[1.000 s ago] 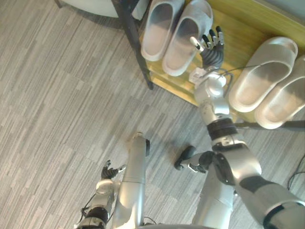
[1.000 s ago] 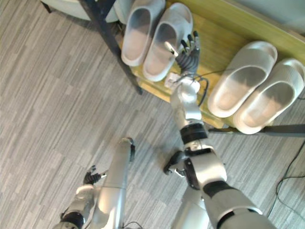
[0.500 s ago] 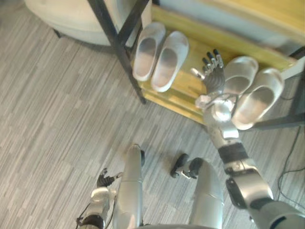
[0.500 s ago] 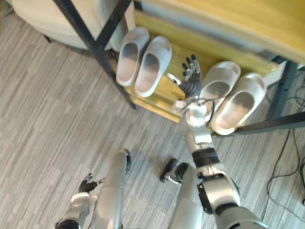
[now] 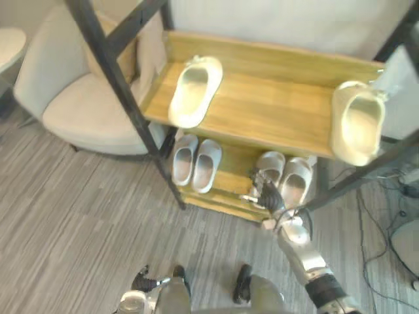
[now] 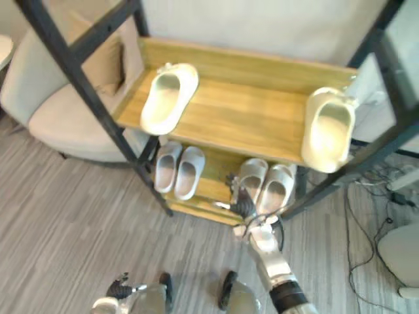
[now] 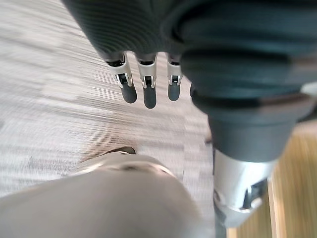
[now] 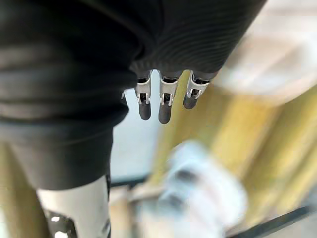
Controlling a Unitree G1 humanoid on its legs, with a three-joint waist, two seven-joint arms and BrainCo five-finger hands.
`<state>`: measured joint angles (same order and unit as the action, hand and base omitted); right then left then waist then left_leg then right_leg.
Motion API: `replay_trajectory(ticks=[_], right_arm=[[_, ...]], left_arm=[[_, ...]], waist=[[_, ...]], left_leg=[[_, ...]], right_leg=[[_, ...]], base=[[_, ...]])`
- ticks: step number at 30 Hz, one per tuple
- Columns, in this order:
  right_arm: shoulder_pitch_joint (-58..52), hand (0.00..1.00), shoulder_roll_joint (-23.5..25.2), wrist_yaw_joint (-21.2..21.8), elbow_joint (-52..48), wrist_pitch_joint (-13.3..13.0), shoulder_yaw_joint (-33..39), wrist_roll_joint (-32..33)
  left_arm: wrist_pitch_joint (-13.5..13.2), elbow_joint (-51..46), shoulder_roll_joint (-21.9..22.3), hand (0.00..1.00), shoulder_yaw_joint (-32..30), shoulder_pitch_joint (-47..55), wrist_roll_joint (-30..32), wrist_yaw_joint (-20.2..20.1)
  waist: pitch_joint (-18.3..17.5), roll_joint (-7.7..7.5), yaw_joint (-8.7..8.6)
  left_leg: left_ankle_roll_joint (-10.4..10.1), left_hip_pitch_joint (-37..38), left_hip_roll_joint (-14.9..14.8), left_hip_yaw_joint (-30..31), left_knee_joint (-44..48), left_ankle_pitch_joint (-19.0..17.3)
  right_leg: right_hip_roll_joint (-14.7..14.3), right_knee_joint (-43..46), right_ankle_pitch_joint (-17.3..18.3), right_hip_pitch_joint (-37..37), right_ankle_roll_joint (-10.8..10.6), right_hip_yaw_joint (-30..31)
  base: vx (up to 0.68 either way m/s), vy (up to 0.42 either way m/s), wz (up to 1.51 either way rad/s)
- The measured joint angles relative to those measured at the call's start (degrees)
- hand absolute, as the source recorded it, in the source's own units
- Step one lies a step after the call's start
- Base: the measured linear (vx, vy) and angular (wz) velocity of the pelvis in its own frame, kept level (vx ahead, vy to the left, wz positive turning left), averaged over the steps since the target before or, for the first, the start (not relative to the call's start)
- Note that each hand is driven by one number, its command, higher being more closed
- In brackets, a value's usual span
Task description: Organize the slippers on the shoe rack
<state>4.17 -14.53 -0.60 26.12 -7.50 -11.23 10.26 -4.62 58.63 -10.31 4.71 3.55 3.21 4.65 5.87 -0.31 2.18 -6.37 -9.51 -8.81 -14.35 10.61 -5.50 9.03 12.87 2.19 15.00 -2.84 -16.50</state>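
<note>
The right hand (image 5: 265,193) hangs at the front lip of the lower shelf (image 5: 232,180) of the black-framed shoe rack (image 5: 108,62) with yellow wooden boards. Its fingers are straight and spread wide, holding nothing. Just beyond the fingertips lies a pair of pale grey rubber slippers (image 5: 283,178), side by side, heels toward the lip. I cannot tell whether a finger touches the nearer heel. To the hand's left, past a bare strip of board, a second pair of pale grey slippers (image 5: 195,162) lies close to the rack's slanting left post, heels also near the lip. That strip between the two pairs is the open board down here, and the upper shelf (image 5: 275,104) roofs it over.

Above the hand, the upper shelf carries two single slippers well apart. One is a cream slipper at the left end (image 5: 195,88), near the left edge. The other is a cream slipper at the right end (image 5: 357,121), up and to the hand's right, reaching the front edge beside the right post. Between them runs a wide bare stretch of wood.

The left hand (image 5: 139,282) is low and well back from the rack, over the grey plank floor (image 5: 78,216), fingers loose and straight, empty. The floor between it and the rack lies open. A beige upholstered armchair (image 5: 78,98) stands just beside the rack's left side.
</note>
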Motion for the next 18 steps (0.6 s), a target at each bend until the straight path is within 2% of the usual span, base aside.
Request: replay_trajectory(ticks=[5, 8, 11, 14, 18], right_arm=[[-4.08, 0.0, 0.24, -0.14, 11.75, 1.9, 2.34, -8.02], [-4.87, 0.0, 2.06, -0.78, 18.3, 2.47, 5.44, -12.27], [-5.65, 0.0, 3.06, -2.7, 23.72, 2.94, 9.4, -14.77], [-7.35, 0.0, 3.68, -4.76, 29.27, 3.82, 13.58, -15.11], [-9.33, 0.0, 5.18, -5.98, 29.92, 4.17, 17.17, -15.25]], left_arm=[[-0.1, 0.01, 1.57, 0.0, 3.87, -1.15, 0.13, -0.62], [-0.09, -0.01, 2.48, 0.0, 5.87, -2.05, 0.94, -1.46], [-0.08, -0.05, 2.6, 0.0, 6.86, -3.45, 1.35, -1.47], [-0.07, -1.41, 2.57, 0.0, 11.6, -4.48, 2.32, -1.47], [-0.2, -7.43, 2.65, 0.0, 19.46, -6.22, 2.2, -1.51]], waist=[[-0.83, 1.19, -2.12], [-1.19, 1.5, -2.17], [-1.37, 2.02, -2.38], [-1.7, 2.59, -2.62], [-1.61, 2.17, -2.87]], left_leg=[[0.49, 4.96, 1.78, -1.41, -3.83, 0.61], [0.67, 5.88, 2.42, -2.32, -4.59, 0.72], [0.81, 6.3, 2.48, -2.19, -4.85, 0.85], [0.77, 8.73, 2.8, -1.21, -7.48, 2.08], [0.76, 9.73, 3.12, -0.54, -9.33, 2.88]], right_leg=[[-0.84, -11.67, -5.97, -7.85, -1.8, 0.84], [-1.07, -15.12, -7.93, -9.47, -1.78, 1.47], [-1.43, -17.23, -8.85, -10.77, -1.57, 1.43], [-1.72, -17.98, -8.93, -12.56, -1.49, 1.27], [-1.73, -18.35, -8.8, -12.91, -1.74, 1.15]], base=[[0.08, 0.108, -0.14], [0.0, 0.036, -0.15], [-0.02, -0.01, -0.01], [-0.03, -0.023, 0.09], [-0.06, -0.012, 0.05]])
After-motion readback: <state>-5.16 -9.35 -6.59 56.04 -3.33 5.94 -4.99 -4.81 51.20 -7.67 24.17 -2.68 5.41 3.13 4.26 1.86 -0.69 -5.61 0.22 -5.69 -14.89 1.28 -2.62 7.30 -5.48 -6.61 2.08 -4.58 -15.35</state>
